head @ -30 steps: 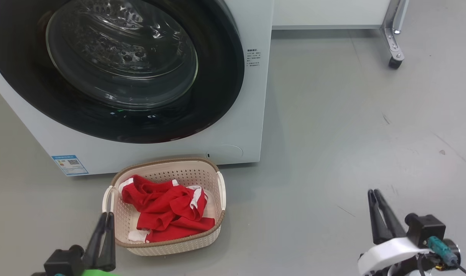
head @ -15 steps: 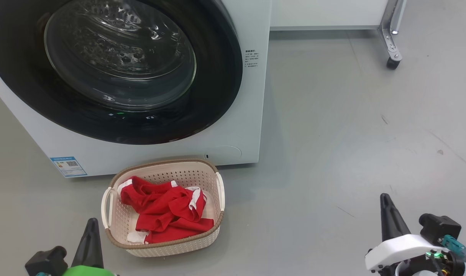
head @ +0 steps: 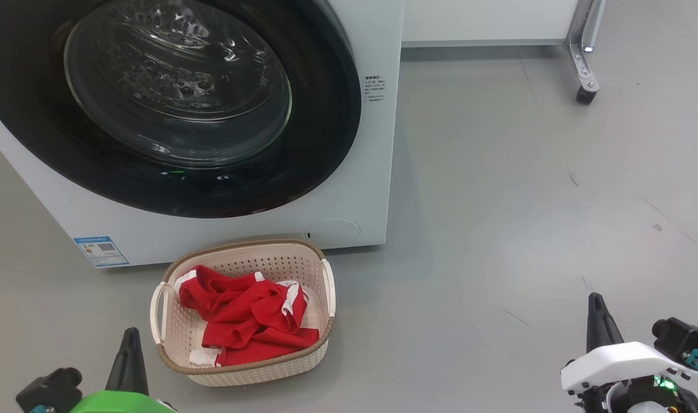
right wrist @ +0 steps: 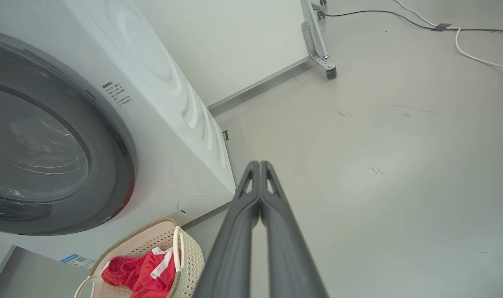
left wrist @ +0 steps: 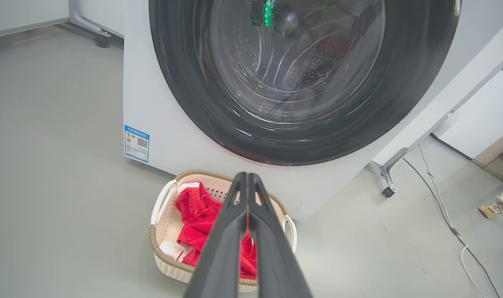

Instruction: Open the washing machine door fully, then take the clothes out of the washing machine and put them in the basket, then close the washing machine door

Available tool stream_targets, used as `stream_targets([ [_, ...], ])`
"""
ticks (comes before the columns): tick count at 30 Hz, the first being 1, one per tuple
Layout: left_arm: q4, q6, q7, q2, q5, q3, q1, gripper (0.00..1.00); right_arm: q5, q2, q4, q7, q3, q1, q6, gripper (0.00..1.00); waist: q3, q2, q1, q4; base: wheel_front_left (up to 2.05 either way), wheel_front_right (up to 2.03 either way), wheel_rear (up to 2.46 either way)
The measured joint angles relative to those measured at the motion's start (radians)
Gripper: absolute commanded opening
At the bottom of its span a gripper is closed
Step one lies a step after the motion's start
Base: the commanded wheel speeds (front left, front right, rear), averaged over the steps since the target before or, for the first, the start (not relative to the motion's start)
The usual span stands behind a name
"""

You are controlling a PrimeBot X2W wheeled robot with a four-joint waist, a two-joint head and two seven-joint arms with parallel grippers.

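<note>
Washing machine door (head: 171,103) looks shut flush, clothes (head: 248,321) heaped in basket (head: 171,358) on floor (head: 498,229) beside washing machine (head: 377,172) front edge; left gripper (head: 130,338) and right gripper (head: 596,301) clenched, empty; risk: latch uncaught, door swings open over basket

Bright even light, glare on washing machine door (head: 174,106)

A smooth pale grey floor (head: 527,201) fills the right half of the head view, evenly lit and marked with a few faint dark scuffs (head: 573,179). At the upper right a white panel (head: 487,20) stands raised above the floor on an angled metal leg (head: 581,51) ending in a small black caster (head: 585,95). In the right wrist view, a white cable (right wrist: 479,58) and a dark cable (right wrist: 359,14) trail across the upper right.
</note>
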Motion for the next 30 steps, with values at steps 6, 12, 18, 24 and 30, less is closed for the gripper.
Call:
stream_targets([
  [6, 0.002, -0.001, 0.019, 0.000, -0.073, 0.006, -0.009, 0.00, 0.070, 0.003, 0.001, 0.023, -0.016, -0.008, 0.006, 0.00, -0.001, 0.0000, 0.0000, -0.002, 0.00, 0.00, 0.00],
  [12, 0.005, -0.001, 0.040, 0.001, -0.149, 0.011, -0.024, 0.00, 0.146, 0.006, 0.002, 0.046, -0.033, -0.018, 0.015, 0.00, -0.002, 0.0000, 0.0000, -0.004, 0.00, 0.00, 0.00],
  [18, 0.006, -0.009, 0.058, 0.001, -0.226, 0.016, -0.027, 0.00, 0.219, 0.007, 0.004, 0.067, -0.049, -0.021, 0.023, 0.00, -0.004, 0.0000, 0.0000, -0.006, 0.00, 0.00, 0.00],
  [24, 0.007, -0.010, 0.077, 0.001, -0.299, 0.021, -0.037, 0.00, 0.291, 0.008, 0.004, 0.088, -0.064, -0.032, 0.032, 0.00, -0.005, 0.0000, 0.0000, -0.008, 0.00, 0.00, 0.00],
  [30, 0.007, -0.013, 0.095, 0.001, -0.372, 0.027, -0.048, 0.00, 0.362, 0.011, 0.005, 0.104, -0.080, -0.039, 0.039, 0.00, -0.006, 0.0000, 0.0000, -0.011, 0.00, 0.00, 0.00],
])
